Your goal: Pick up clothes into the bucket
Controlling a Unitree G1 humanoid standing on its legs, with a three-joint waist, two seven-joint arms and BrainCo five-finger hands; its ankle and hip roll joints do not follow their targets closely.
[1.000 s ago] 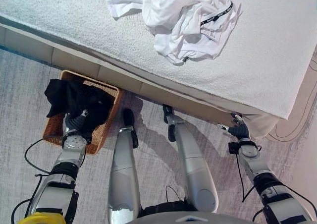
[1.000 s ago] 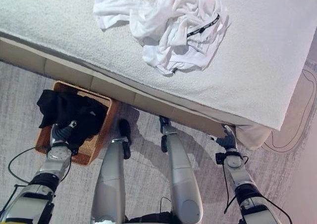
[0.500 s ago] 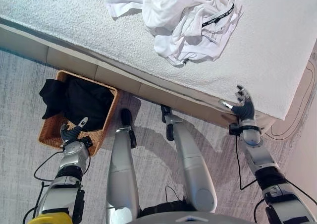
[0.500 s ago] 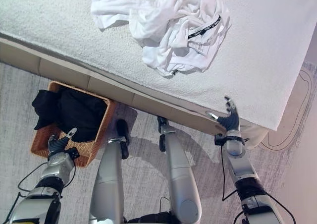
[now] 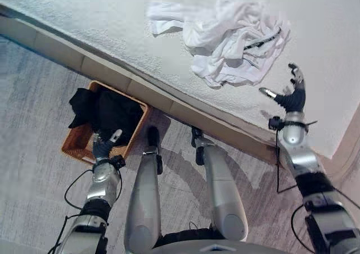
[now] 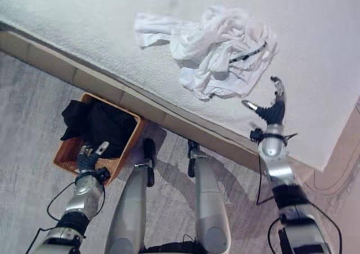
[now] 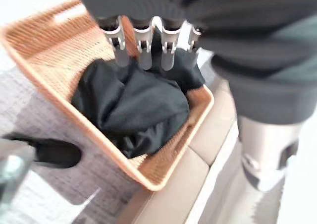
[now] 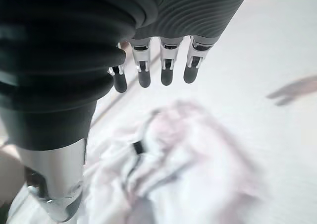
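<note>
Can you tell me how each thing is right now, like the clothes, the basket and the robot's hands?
White clothes: crumpled on the bed, untouched.
Black clothes: inside the basket.
Wicker basket: upright on the floor.
Right hand: open, beside the white clothes.
Left hand: open, empty, by the basket.

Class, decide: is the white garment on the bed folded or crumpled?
Crumpled: the white garment lies bunched in uneven folds on the bed.
</note>
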